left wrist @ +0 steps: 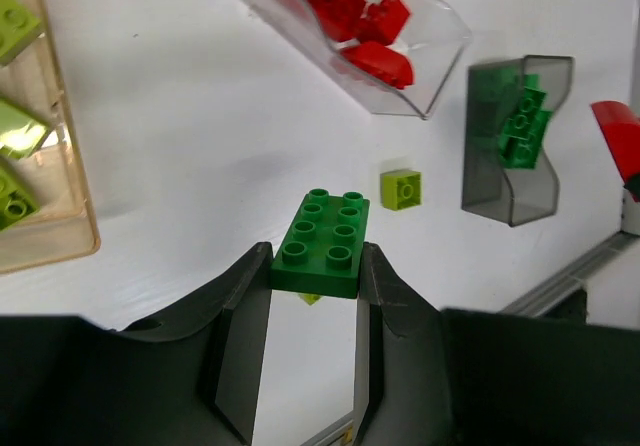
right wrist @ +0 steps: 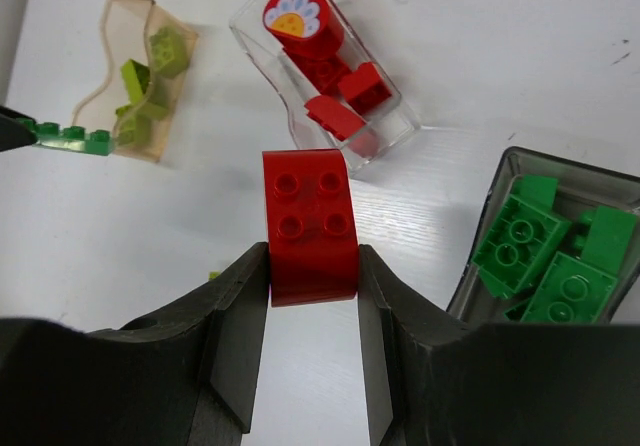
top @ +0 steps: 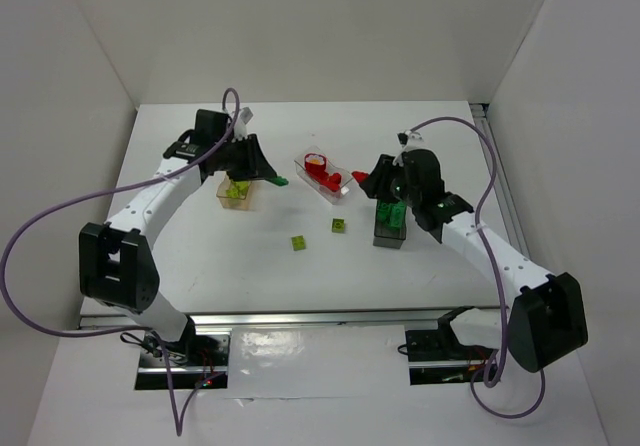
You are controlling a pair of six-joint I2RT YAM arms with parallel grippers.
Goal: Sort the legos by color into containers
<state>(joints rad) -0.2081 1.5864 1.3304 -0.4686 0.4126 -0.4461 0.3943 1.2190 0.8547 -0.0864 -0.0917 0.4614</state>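
Evidently, two colours were held ready for sorting.
A green brick (left wrist: 325,231) was pinched in the left hand (left wrist: 317,263), probably for the dark tub (left wrist: 540,181), and a red brick (right wrist: 308,216) in the right hand (right wrist: 313,261) for the clear tub (right wrist: 403,116).

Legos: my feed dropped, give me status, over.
Left gripper shut on green brick. Right gripper shut on red brick. Two yellow-green bricks loose, unsorted. Nothing seen in the way.
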